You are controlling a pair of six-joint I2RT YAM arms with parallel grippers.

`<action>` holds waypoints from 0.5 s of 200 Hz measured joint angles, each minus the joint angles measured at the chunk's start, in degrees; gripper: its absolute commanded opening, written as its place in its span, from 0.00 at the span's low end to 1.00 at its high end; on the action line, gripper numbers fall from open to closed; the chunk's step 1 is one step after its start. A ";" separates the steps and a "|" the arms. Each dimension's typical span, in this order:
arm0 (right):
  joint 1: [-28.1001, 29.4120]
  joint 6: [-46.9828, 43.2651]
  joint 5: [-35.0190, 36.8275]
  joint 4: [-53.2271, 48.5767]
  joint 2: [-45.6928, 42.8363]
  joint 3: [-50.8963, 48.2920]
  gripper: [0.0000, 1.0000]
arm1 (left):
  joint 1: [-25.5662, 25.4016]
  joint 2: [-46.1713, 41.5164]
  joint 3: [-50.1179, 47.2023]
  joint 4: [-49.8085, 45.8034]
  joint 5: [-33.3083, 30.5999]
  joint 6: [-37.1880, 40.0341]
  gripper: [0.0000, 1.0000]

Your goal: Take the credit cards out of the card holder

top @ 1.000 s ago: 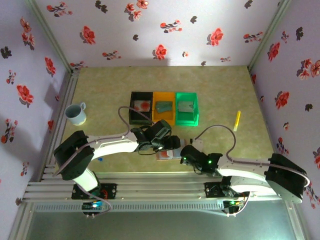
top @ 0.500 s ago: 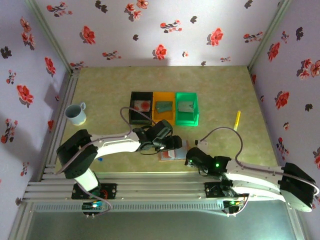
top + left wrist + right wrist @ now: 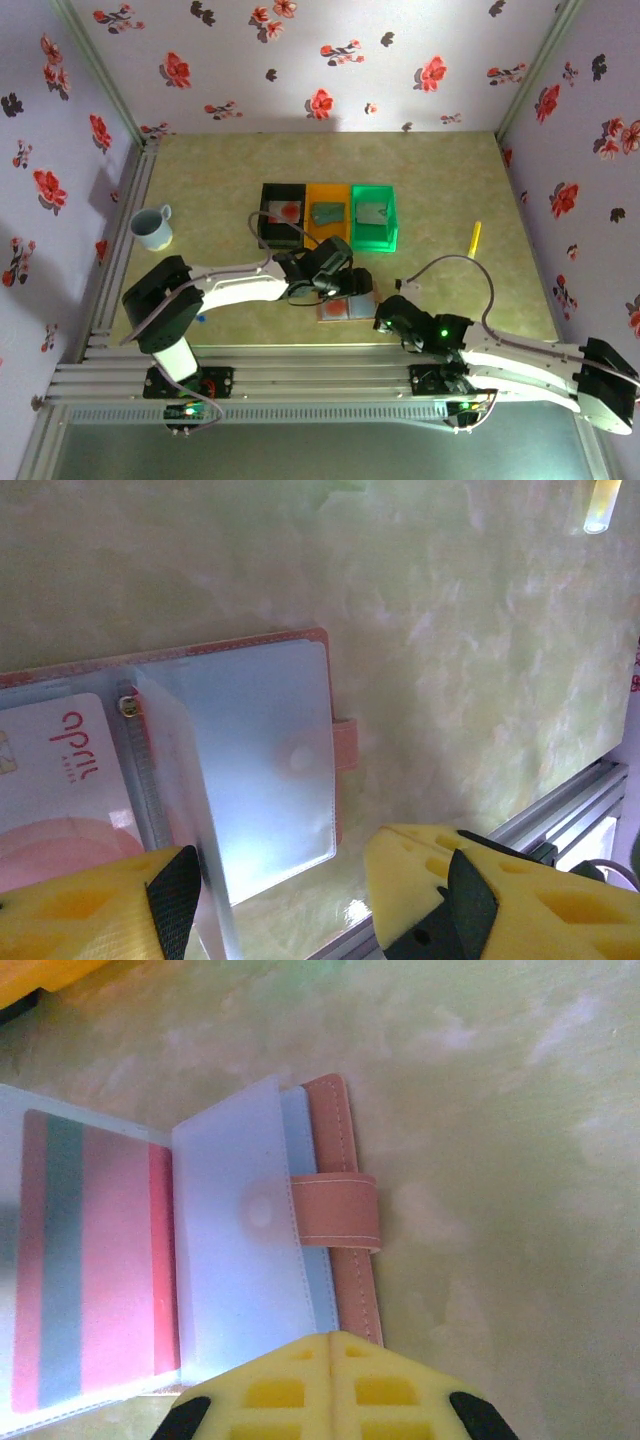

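Note:
The card holder (image 3: 340,310) lies open on the table near the front edge, pinkish-tan outside with a strap (image 3: 338,1210) and blue-grey inside (image 3: 265,745). A pale credit card (image 3: 60,780) with a red-orange blotch sits in its left pocket, and the right wrist view shows a red-striped card (image 3: 90,1260) under a clear sleeve. My left gripper (image 3: 352,284) hovers open over the holder, its yellow fingers (image 3: 95,900) straddling the right page beside an upright clear sleeve (image 3: 175,810). My right gripper (image 3: 383,318) is shut, tips (image 3: 335,1345) at the holder's right edge near the strap.
Black (image 3: 266,228), orange (image 3: 328,238) and green (image 3: 373,240) bins stand in a row behind the holder. A pale card with a red blotch (image 3: 287,211) lies in the black bin. A mug (image 3: 152,227) stands at the left, a yellow pen (image 3: 474,240) at the right.
The right arm has swung out to the right and stretched flatter, its gripper staying by the holder's right edge. The left gripper has shifted slightly right over the holder.

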 measured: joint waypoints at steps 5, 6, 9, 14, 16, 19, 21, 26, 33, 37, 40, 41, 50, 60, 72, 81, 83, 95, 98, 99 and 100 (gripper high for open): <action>0.00 0.00 0.20 -0.46 -0.57 0.00 0.00 | -0.04 0.22 0.04 0.09 0.02 -0.02 0.69; 0.00 0.00 0.22 -0.52 -0.66 0.00 0.00 | -0.07 0.26 0.04 0.11 0.02 -0.02 0.69; 0.00 0.00 0.35 -0.79 -0.98 0.00 0.00 | -0.09 0.37 0.04 0.11 0.04 -0.02 0.69; 0.00 0.00 0.61 -1.36 -1.62 0.00 0.00 | -0.11 0.59 0.09 0.09 0.17 -0.02 0.69; 0.00 0.00 0.70 -1.55 -1.97 0.00 0.00 | -0.13 0.72 0.13 0.09 0.22 -0.04 0.69; 0.00 0.00 0.85 -1.92 -2.38 0.00 0.00 | -0.15 0.85 0.17 0.11 0.31 -0.04 0.69; 0.00 0.00 0.94 -2.23 -2.67 0.00 0.00 | -0.15 0.96 0.22 0.13 0.39 -0.04 0.69; 0.00 0.00 1.14 -2.91 -3.45 0.00 0.00 | -0.20 1.20 0.31 0.13 0.46 -0.07 0.69; 0.00 0.00 1.53 -3.82 -4.61 0.00 0.00 | -0.20 1.49 0.42 0.15 0.52 -0.22 0.69; 0.00 0.00 1.77 -4.42 -5.33 0.00 0.00 | -0.20 1.62 0.52 0.13 0.61 -0.24 0.69; -0.02 -0.02 1.90 -4.81 -5.77 0.00 0.00 | -0.20 1.73 0.59 0.13 0.63 -0.26 0.69; -0.02 0.00 1.95 -4.92 -5.90 0.00 0.00 | -0.20 1.75 0.66 0.13 0.63 -0.26 0.69; -0.02 0.00 2.43 -6.25 -7.65 0.00 0.00 | -0.20 1.92 0.85 0.22 0.74 -0.31 0.69; -0.04 0.00 2.84 -7.52 -9.38 0.00 0.00 | -0.20 1.95 1.03 0.28 0.94 -0.46 0.69; -0.11 -0.02 3.43 -9.03 -11.41 0.00 0.00 | -0.24 1.97 1.38 0.46 1.07 -0.50 0.69; -0.26 -0.02 3.69 -9.92 -12.59 0.00 0.00 | -0.24 2.10 1.73 0.55 1.25 -0.50 0.69; -0.28 -0.02 3.74 -10.08 -12.83 0.00 0.00 | -0.24 2.12 1.79 0.55 1.27 -0.52 0.69; -0.31 -0.02 4.13 -11.13 -14.10 0.00 0.00 | -0.24 2.34 2.14 0.85 1.49 -0.63 0.69; -0.35 -0.02 4.15 -11.32 -14.34 0.00 0.00 | -0.24 2.43 2.16 0.92 1.51 -0.63 0.69; -0.35 -0.02 4.15 -11.41 -14.43 0.00 0.00 | -0.26 2.45 2.19 0.98 1.51 -0.63 0.69; -0.35 -0.02 4.15 -11.47 -14.45 0.00 0.00 | -0.26 2.47 2.21 1.01 1.51 -0.63 0.69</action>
